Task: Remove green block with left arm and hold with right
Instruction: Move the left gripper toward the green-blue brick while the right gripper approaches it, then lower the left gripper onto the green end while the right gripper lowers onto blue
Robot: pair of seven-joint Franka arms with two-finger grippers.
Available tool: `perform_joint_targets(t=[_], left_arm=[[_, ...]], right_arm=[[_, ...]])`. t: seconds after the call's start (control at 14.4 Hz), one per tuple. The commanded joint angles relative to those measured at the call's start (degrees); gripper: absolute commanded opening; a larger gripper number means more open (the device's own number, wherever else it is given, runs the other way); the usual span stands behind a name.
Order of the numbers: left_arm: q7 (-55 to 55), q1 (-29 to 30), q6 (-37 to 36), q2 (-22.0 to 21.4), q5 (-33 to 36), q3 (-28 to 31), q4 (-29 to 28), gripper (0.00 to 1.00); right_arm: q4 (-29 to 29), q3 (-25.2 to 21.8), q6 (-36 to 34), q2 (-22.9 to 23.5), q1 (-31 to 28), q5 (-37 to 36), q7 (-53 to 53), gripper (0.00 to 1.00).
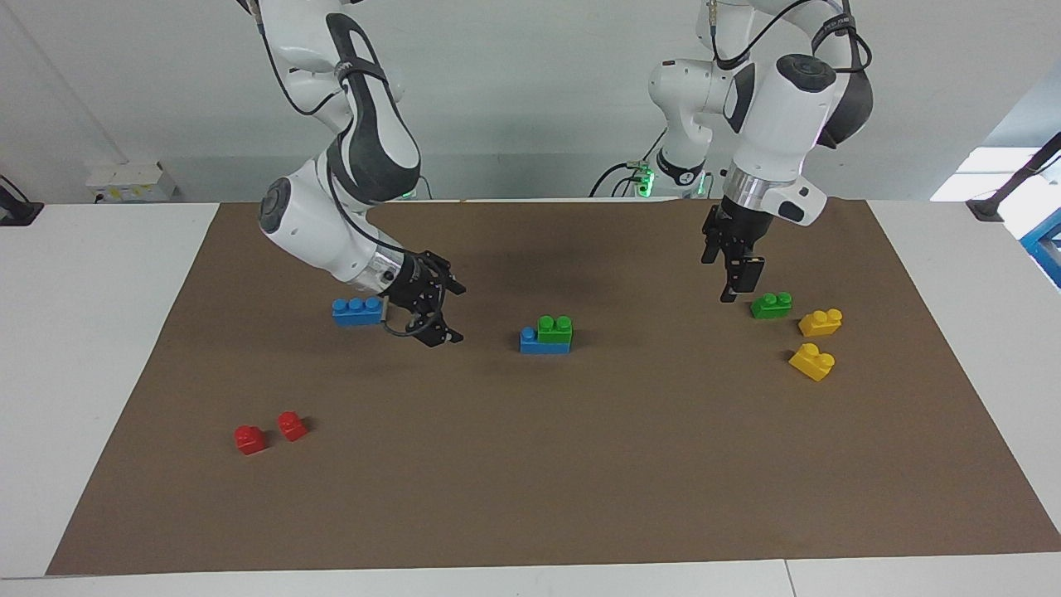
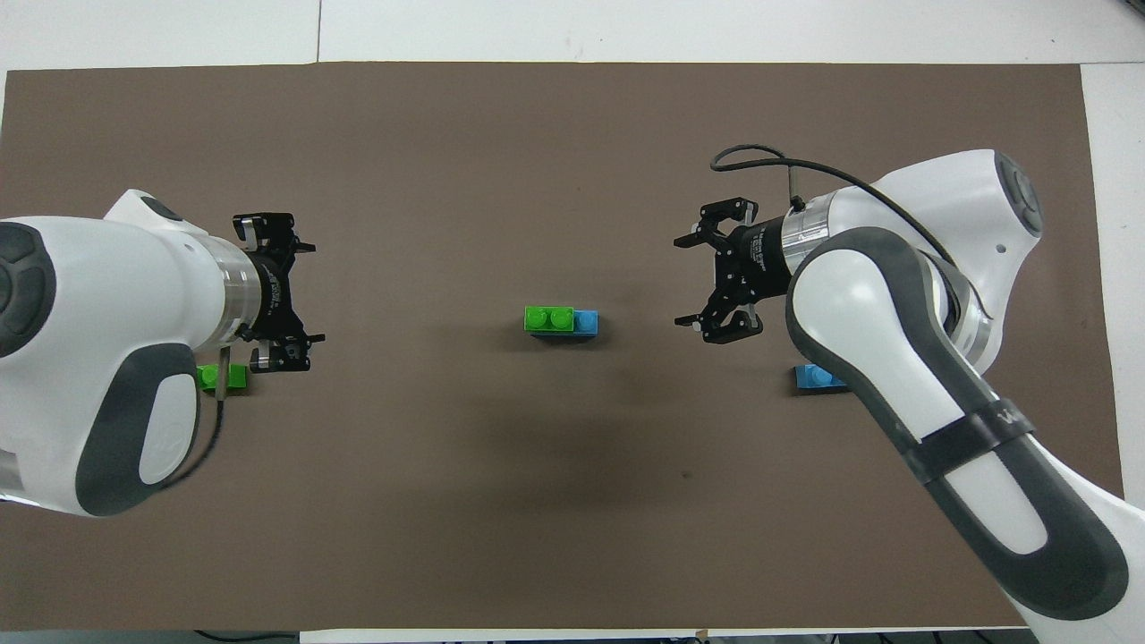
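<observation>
Glossy plastic green block (image 1: 554,327); matt brown mat (image 1: 530,464).

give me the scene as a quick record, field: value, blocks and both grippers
target: small green two-stud plastic block stacked on a blue plastic brick, mid-mat
second green block: loose, toward the left arm's end
loose blue three-stud brick: toward the right arm's end
yellow blocks: two, by the second green block
red blocks: two, farther from the robots
left gripper: open, beside the second green block, empty
right gripper: open, empty, beside the loose blue three-stud brick
</observation>
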Motion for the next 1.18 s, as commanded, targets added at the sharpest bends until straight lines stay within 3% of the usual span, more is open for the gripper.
perform_joint_targets(t=[0.0, 0.28, 0.62, 0.76, 1.11], left_arm=[[-2.59, -3.17, -3.16, -0.58, -3.41, 0.80, 0.41, 1.00], [-9.61, -8.27, -3.26, -0.23, -4.21, 0.80, 0.50, 1.00], [-18.49, -12.50, -1.68, 7.14, -4.21, 0.80, 5.86, 1.00], [-19.03, -12.76, -0.45, 7.94, -4.21, 0.72, 6.21, 1.00], [-19.11, -14.70, 1.57, 12.25, -3.42, 0.80, 8.41, 1.00]], right_arm=[[-1.68, -0.04, 3.52, -0.36, 1.80, 1.66, -0.22, 0.99], [-2.03, -0.04, 4.85, 1.66, 2.68, 6.92, -7.05, 0.99], [-1.95, 0.14, 5.99, 5.44, 2.77, 11.22, -14.70, 0.99], [-1.94, 0.14, 7.92, 6.85, 4.78, 15.53, -17.26, 0.99], [-1.94, 0.14, 11.97, 9.05, 7.43, 17.66, -17.27, 0.99]])
